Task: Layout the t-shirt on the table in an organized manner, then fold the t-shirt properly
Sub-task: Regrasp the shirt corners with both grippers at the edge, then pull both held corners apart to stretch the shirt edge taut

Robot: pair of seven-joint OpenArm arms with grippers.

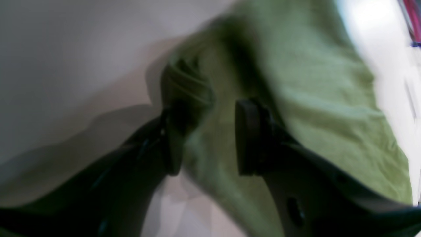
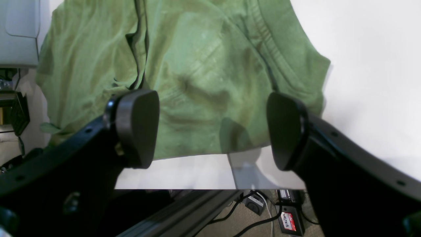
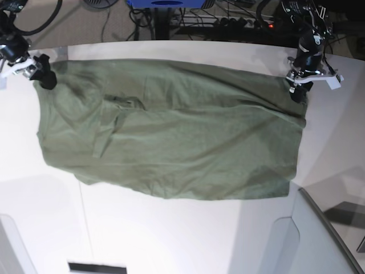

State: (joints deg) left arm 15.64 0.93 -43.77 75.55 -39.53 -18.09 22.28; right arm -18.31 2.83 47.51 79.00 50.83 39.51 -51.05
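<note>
T-shirt (image 3: 171, 137) spread wide across the white bench (image 3: 171, 240), still wrinkled, one part folded over. Laying-out step, judging by that. Left tool (image 1: 205, 138) part open around a bunch of cloth; right tool (image 2: 213, 128) gaping, empty, over the shirt's edge. Next: smoothing, then folding.

We see the t-shirt (image 3: 171, 137) as soft, matt olive cloth, finely wrinkled, with a ribbed band of knit just above the right gripper (image 2: 213, 128). That gripper's pads (image 2: 138, 128) look like smooth black plastic or rubber (we cannot tell which), dull with a faint sheen. Below them the table (image 2: 371, 82) is a smooth white surface, slightly glossy. The left gripper (image 1: 207, 138) shows dark matt pads against blurred cloth.
</note>
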